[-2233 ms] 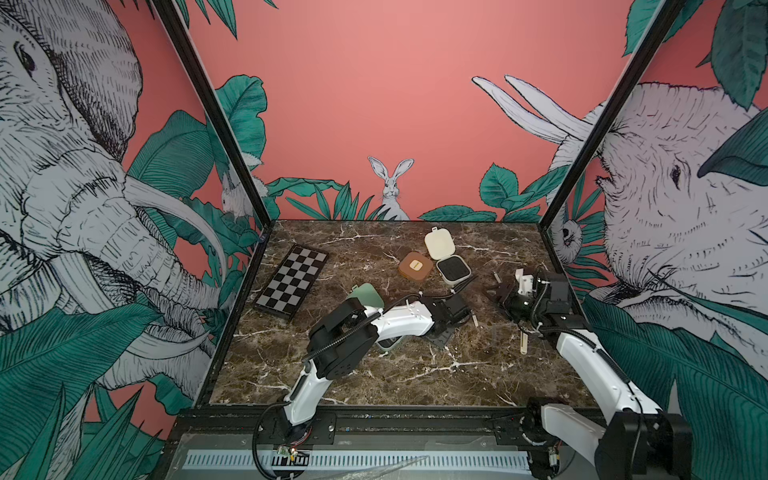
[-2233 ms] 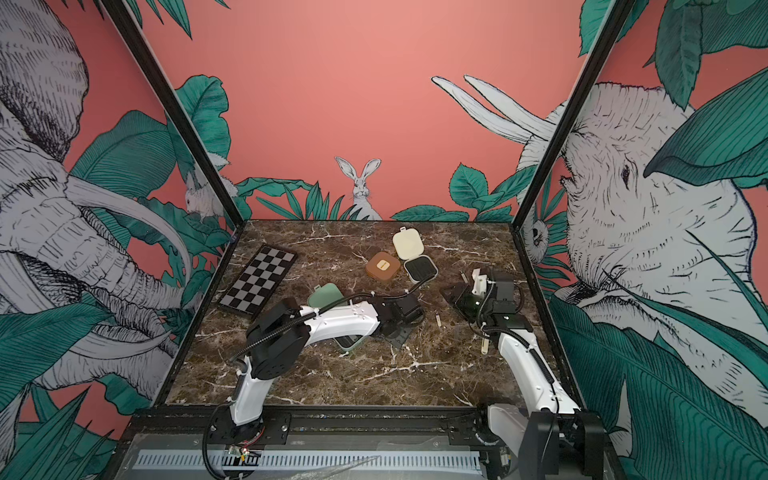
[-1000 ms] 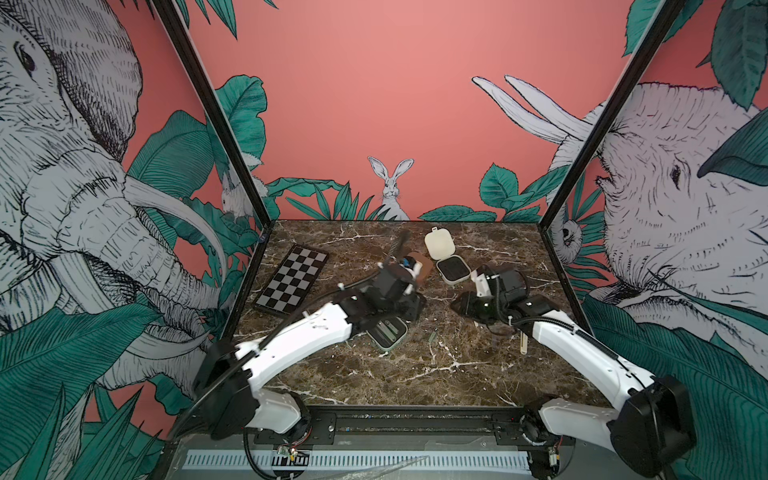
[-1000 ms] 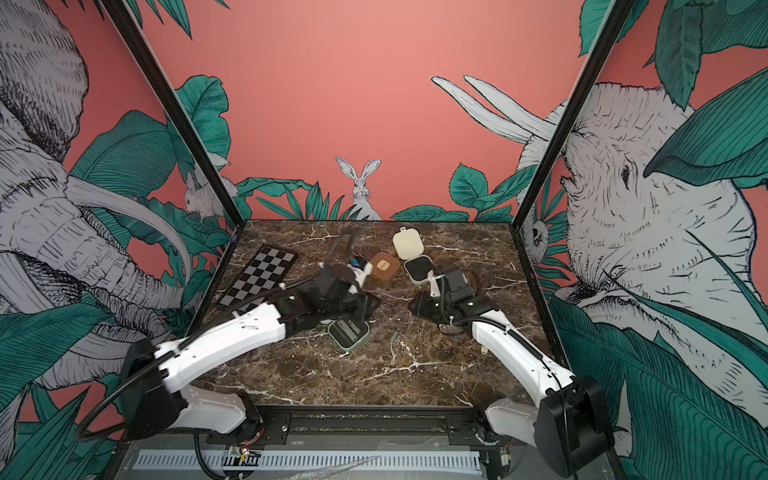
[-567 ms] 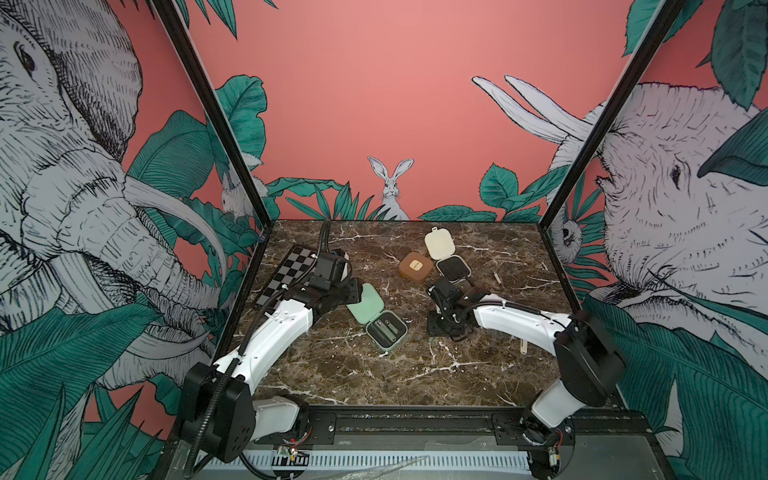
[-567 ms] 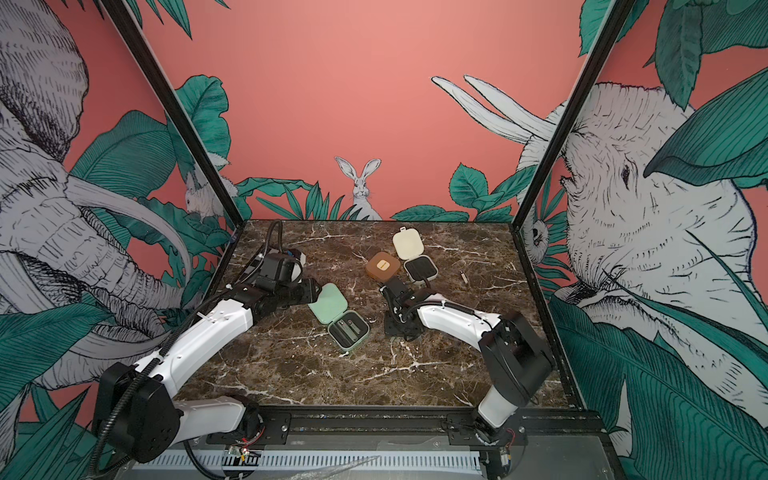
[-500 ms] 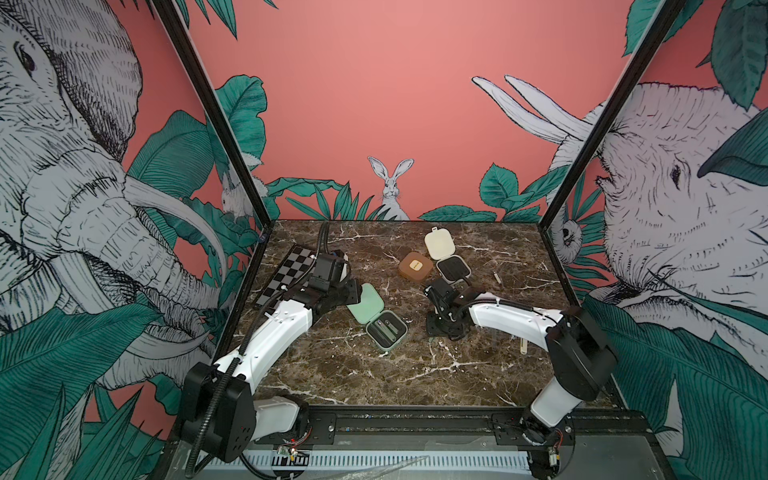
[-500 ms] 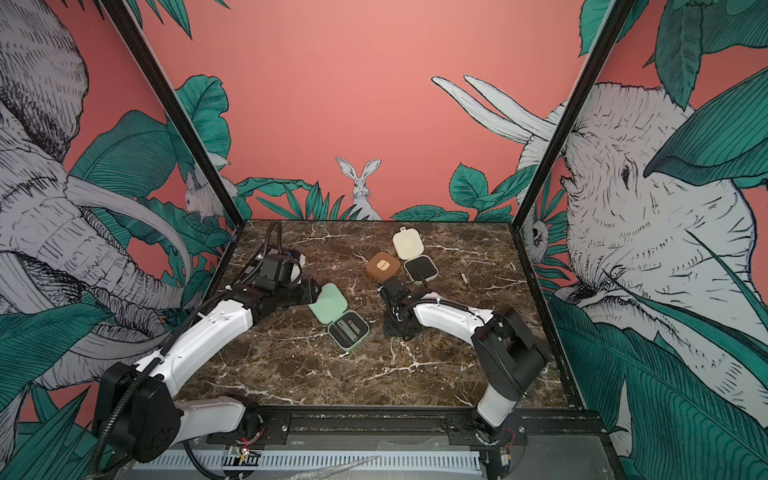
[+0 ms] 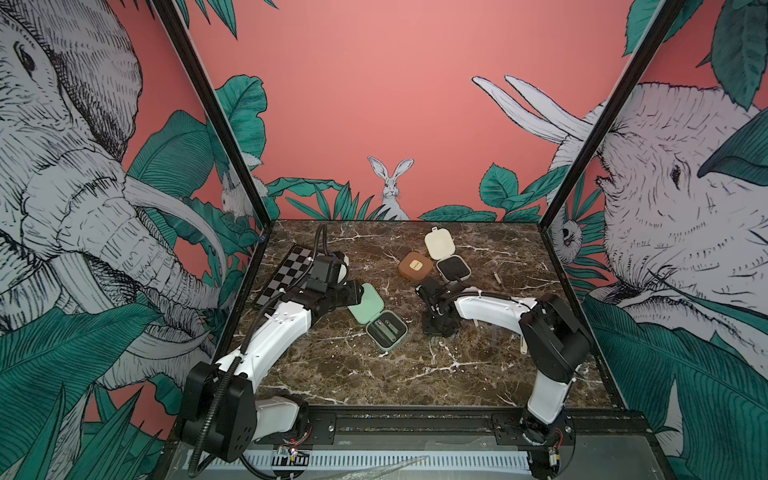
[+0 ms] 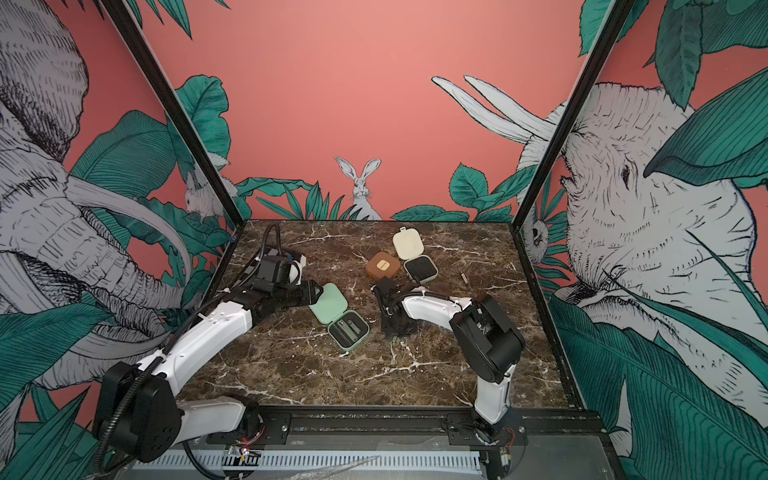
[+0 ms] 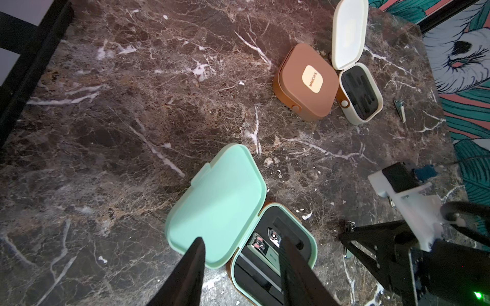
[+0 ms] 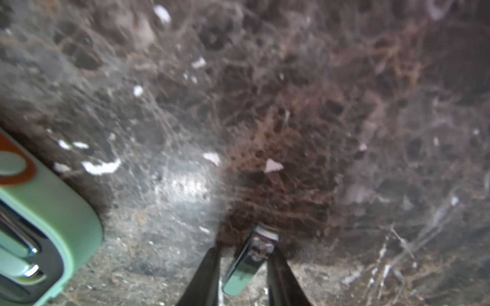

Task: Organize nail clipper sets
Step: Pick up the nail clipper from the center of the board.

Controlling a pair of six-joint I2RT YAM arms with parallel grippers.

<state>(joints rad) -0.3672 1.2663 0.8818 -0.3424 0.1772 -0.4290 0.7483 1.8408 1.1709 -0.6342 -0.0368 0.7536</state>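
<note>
Okay, so the mint green case (image 9: 365,304) is laid open flat near the middle of the marble table (image 9: 374,374), lid toward the back. Two mint tools (image 11: 261,245) are seated in its black insert. The left gripper (image 11: 241,254) is held above that case with its jaws spread wide, and nothing is gripped between them. In both top views it is seen just beside the lid's left edge.

The right gripper (image 12: 244,250) is set low at the marble, just to the right of the case's base. A small mint nail clipper (image 12: 249,262) is straddled by its narrowly set fingers (image 12: 281,278). One finger looks pressed against it and a sliver of table is seen beside the other, so whether it's actually pinched can't be told. The clipper's metal head is pointed away from the wrist camera.

Further back, the brown case (image 9: 415,266) is seen closed, and the cream case (image 9: 439,245) is laid open just beside it on the right. A slim metal tool (image 9: 497,277) is seen alone on the marble to the right of those, well apart from both grippers. The checkerboard (image 9: 286,270) is partly covered by the left arm.
</note>
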